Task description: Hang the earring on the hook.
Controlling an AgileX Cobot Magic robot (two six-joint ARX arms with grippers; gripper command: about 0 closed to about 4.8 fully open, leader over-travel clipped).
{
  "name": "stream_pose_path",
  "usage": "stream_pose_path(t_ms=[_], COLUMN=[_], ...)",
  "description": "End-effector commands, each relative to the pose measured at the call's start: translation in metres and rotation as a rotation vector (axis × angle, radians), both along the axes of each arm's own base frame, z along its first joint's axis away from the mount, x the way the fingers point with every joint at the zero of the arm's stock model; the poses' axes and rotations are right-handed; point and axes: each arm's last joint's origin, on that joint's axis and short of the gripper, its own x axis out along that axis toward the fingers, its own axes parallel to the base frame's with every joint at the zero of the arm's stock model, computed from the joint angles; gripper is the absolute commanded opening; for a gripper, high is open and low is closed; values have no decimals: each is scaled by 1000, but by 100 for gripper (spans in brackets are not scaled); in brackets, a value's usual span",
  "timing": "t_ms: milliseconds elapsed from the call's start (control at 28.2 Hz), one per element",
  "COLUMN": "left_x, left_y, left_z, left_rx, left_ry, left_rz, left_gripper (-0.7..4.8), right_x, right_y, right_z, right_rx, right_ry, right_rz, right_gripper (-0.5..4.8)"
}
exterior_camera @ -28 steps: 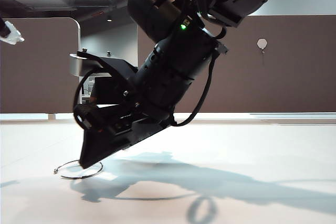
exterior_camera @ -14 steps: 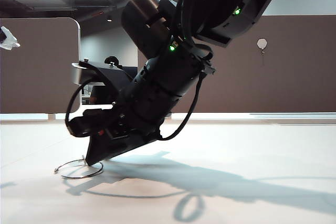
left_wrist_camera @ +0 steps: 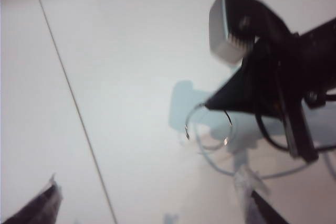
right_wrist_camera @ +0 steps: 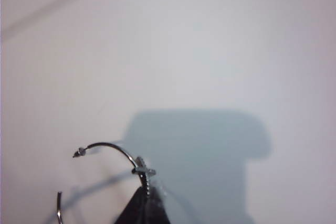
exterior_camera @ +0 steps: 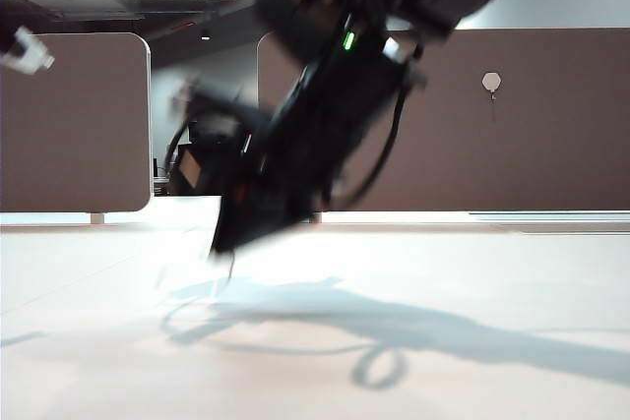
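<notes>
My right gripper (right_wrist_camera: 147, 200) is shut on the earring (right_wrist_camera: 113, 146), a thin silver wire hoop. The dark tips pinch the wire just below its short cross-piece, and the small ball end points away. The left wrist view shows the same hoop (left_wrist_camera: 187, 127) hanging from the right gripper's tip (left_wrist_camera: 212, 105) just above the white table. In the exterior view the right arm is motion-blurred, with its tip (exterior_camera: 222, 246) off the table left of centre. The hook (exterior_camera: 491, 82), a small white hexagonal pad with a thin metal hook below it, sits on the brown back wall at the right. My left gripper (left_wrist_camera: 152, 214) is open and empty.
The white table (exterior_camera: 492, 272) runs to brown partition panels (exterior_camera: 74, 125) at the back. A thin seam line (left_wrist_camera: 73, 103) crosses the tabletop. The right arm's shadow (exterior_camera: 394, 327) lies across the middle of the table.
The right gripper closed on the hoop as it lay on the table, then rose and moved right with it. The hoop no longer lies on the table.
</notes>
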Motion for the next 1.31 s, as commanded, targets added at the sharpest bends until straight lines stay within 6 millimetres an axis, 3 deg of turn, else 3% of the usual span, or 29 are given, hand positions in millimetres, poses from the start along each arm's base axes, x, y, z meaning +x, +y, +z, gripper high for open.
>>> stream_pose_path(t_ms=[35,142,213,248,425,531,638,779,850,921,1098,1311], left_x=[6,14,29,42,107,141,171,194,198,199,199,199], left_y=[-3,-8,-16,-23,-57,-75,-91,-103,-105,-106,-105,-105], left_z=[19,32,40,47,83,95,97,91,84,82,80,80], left_rx=[-111,-179,-225,-251,-235,-239,-278,-276,-268,-261,-252,-256], left_ry=[-159,-275,-324,-319,-276,-277,-246,-227,-212,-200,-182,-169], left_rz=[12,-1,-27,-25,-23,-28,-23,-32,-30,-29,-28,-24], left_gripper=[479,479,479,479,479,479,479,479,479,479,479,479], right_x=[19,30,40,52,92,128,185,251,274,286,297,304], right_y=[-21,-58,-88,-112,-193,-233,-268,-285,-286,-286,-288,-312], right_z=[80,143,178,195,227,222,204,182,169,159,146,131], right_rx=[181,176,153,138,80,53,-7,-69,-124,-140,-183,-200], right_ry=[-228,-462,-595,-632,-808,-863,-853,-864,-878,-879,-950,-968], right_rz=[-108,-225,-303,-374,-590,-636,-710,-692,-662,-655,-633,-673], right_gripper=[-7,-7,-7,-7,-7,-7,-6,-6,-6,-6,-6,-6])
